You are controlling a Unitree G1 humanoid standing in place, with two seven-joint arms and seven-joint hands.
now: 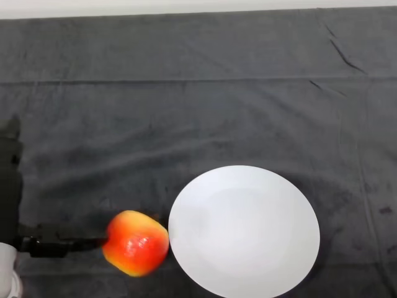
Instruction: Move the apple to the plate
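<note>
Round red-yellow apple [135, 243] lower left, just beside round white plate [244, 231] on dark-cloth counter [186, 118]; black robot hand [59, 244] touching apple's left, finger state unclear; transfer step: needs short rightward move onto plate.

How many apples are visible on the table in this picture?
1. The apple lies on the dark cloth near the front edge, just left of the white plate, not on it. Nothing here seems able to hide another.
</note>
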